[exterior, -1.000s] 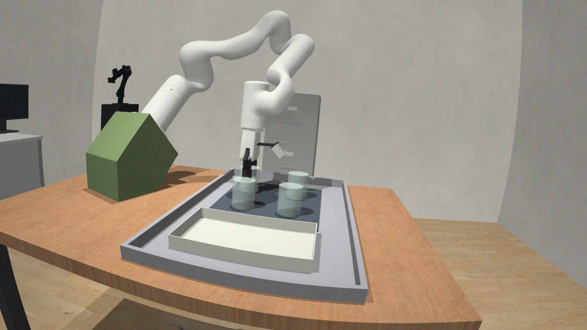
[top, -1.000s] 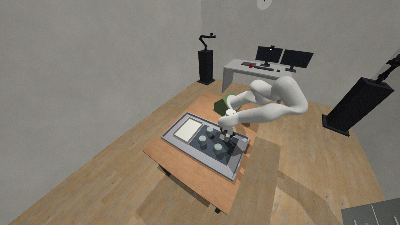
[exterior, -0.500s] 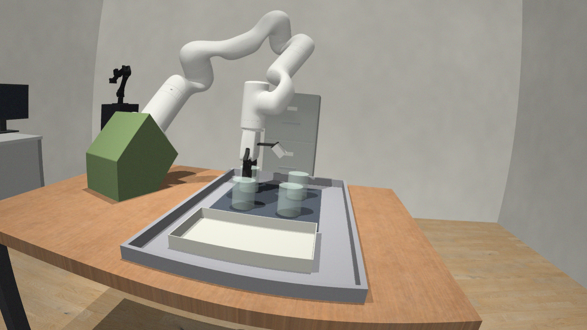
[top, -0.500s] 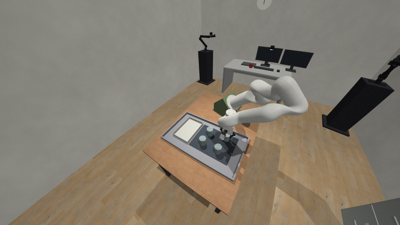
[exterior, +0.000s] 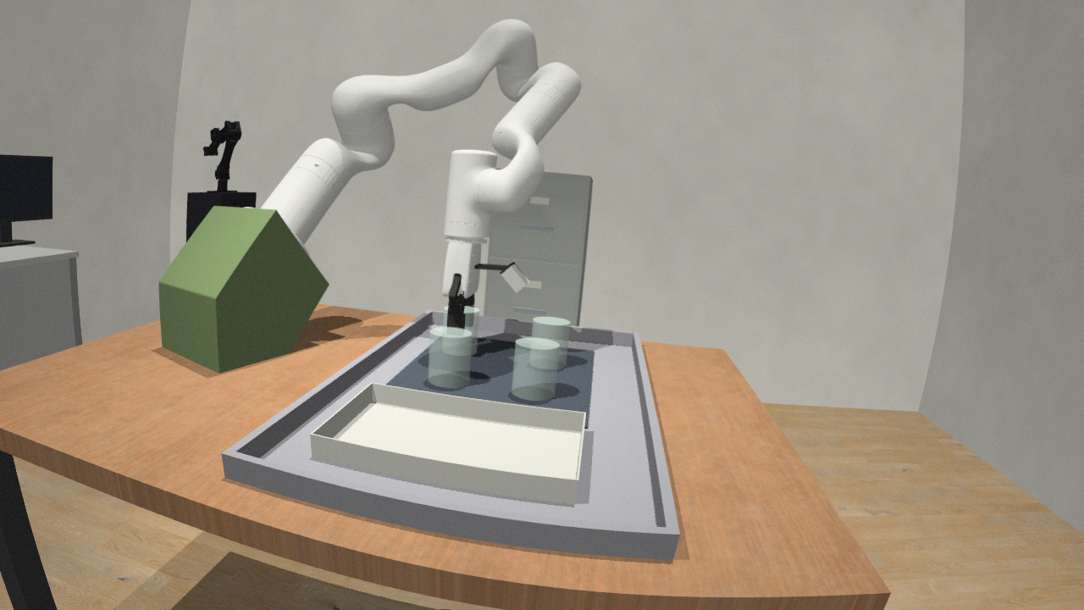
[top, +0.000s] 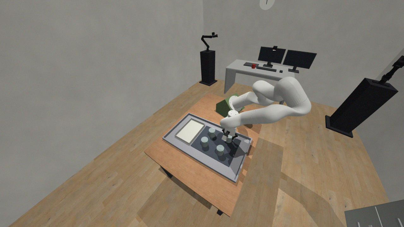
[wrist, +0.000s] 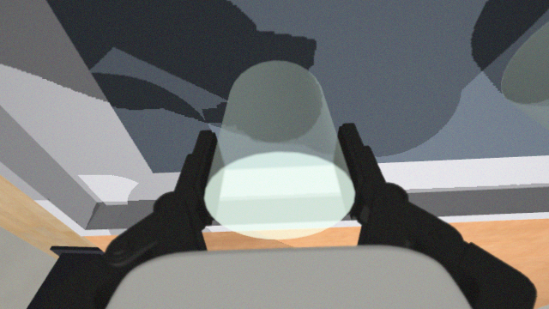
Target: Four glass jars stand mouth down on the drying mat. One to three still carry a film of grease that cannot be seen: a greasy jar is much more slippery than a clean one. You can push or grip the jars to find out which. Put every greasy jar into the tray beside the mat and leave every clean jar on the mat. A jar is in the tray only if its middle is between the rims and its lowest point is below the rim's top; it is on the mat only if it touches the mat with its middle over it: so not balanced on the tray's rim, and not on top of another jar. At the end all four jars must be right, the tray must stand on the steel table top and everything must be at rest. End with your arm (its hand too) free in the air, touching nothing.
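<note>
Four clear glass jars stand mouth down on the dark drying mat (exterior: 492,365). My gripper (wrist: 277,146) straddles the jar at the mat's far corner (wrist: 276,146), and both black fingers touch its sides; the jar still stands on the mat. In the top view this jar (top: 229,137) is under the wrist, and in the exterior view it (exterior: 465,321) is partly hidden behind the fingers (exterior: 455,305). The other jars (top: 211,131) (top: 204,140) (top: 220,148) stand apart from it. The cream tray (exterior: 455,440) beside the mat holds nothing.
The mat and tray lie on a grey steel table top with raised rims (exterior: 633,424). The rim runs close behind the gripped jar (wrist: 450,172). A green block (exterior: 238,284) stands at the arm's base. A neighbouring jar (wrist: 525,73) is at the wrist view's right edge.
</note>
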Controlling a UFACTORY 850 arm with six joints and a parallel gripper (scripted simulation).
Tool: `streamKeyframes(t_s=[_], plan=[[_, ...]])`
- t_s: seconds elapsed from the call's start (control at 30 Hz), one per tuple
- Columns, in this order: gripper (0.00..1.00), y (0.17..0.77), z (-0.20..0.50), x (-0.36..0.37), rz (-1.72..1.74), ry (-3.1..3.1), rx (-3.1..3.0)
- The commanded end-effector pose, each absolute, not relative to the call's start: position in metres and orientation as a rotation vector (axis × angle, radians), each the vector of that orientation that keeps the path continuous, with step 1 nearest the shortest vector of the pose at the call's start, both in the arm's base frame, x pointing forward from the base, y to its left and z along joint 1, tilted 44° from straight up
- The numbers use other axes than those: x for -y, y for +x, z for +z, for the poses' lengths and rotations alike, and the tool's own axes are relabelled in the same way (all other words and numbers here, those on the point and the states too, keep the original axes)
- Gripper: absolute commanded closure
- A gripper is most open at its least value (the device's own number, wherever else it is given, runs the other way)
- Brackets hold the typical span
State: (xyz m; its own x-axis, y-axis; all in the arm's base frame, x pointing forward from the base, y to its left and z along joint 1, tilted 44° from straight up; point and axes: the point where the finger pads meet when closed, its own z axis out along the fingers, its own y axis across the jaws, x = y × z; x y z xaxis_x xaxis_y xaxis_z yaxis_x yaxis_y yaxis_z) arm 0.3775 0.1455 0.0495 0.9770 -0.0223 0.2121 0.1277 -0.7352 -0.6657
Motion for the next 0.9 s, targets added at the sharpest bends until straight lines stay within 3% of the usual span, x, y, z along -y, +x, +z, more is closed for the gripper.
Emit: streamKeyframes(t_s=[0.0,0.87], plan=[[0.28,0.3778,0.0497,-0.1453,-0.267,-2.383,0.073],[0.31,0.3778,0.0497,-0.1453,-0.267,-2.383,0.073]])
